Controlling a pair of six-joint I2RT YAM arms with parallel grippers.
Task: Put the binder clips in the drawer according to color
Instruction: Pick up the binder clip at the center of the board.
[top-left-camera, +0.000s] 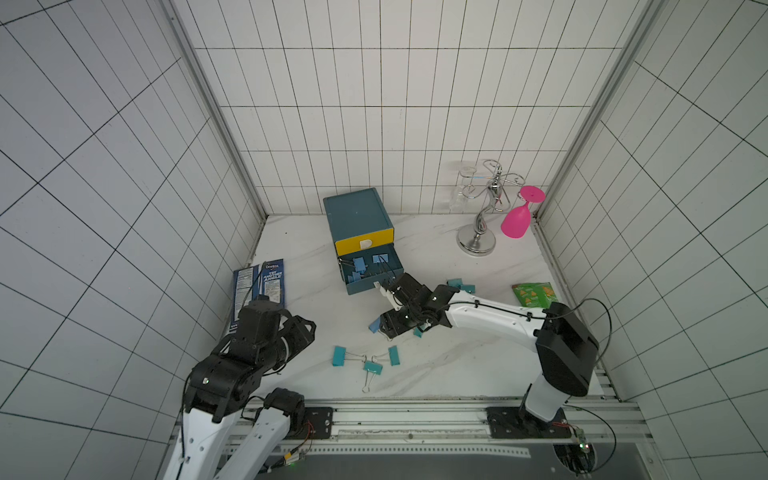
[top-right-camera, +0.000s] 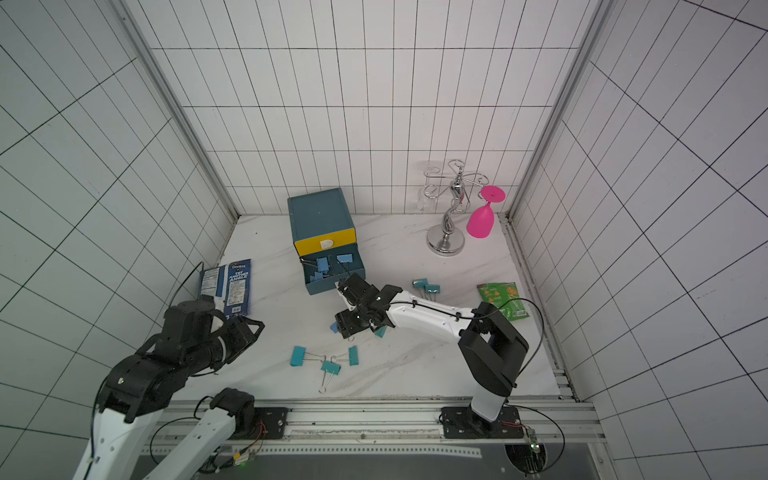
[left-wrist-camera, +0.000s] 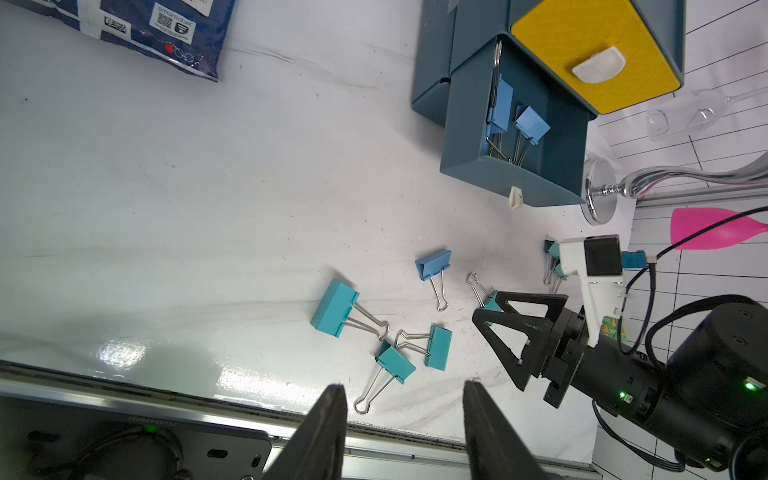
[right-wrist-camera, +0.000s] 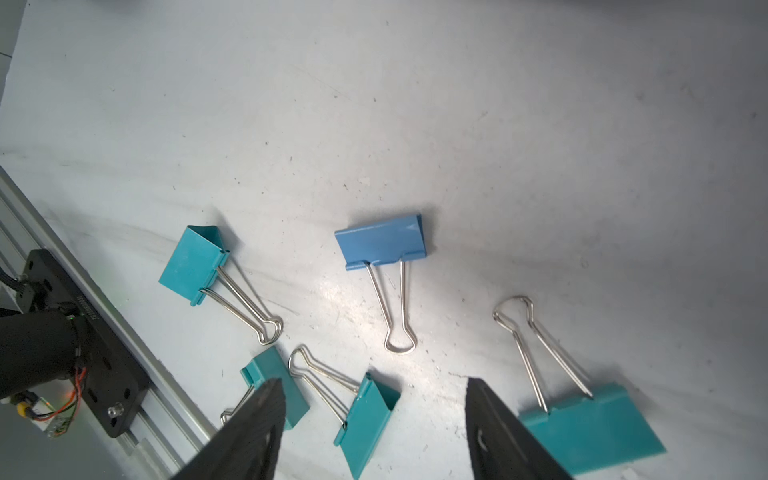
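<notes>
A light-blue binder clip (right-wrist-camera: 382, 241) lies flat on the white marbled tabletop (right-wrist-camera: 415, 104) just ahead of the right gripper (right-wrist-camera: 372, 384). Its black jaws are spread and grip nothing, and the clip's silver wire handles point back toward the gap. Teal clips crowd those jaws: one (right-wrist-camera: 594, 428) just outside one finger, one (right-wrist-camera: 266, 363) partly hidden behind the other finger, one (right-wrist-camera: 365, 415) on the table below the gap, and a fourth (right-wrist-camera: 193, 264) farther out. The left gripper (left-wrist-camera: 403, 386) hovers with its jaws likewise parted and empty. Beyond both stands the dark-teal drawer cabinet (top-left-camera: 357, 212). Under its yellow top drawer (top-left-camera: 349, 246), a teal drawer (top-left-camera: 365, 286) is pulled out and holds several light-blue clips (top-left-camera: 359, 264). Off to the left gripper's outer side, a dark-blue Doritos bag (top-left-camera: 262, 291) reads "TRY ANOTHER ANGLE", and a sticker (left-wrist-camera: 172, 20) on it says "smartlabel".
</notes>
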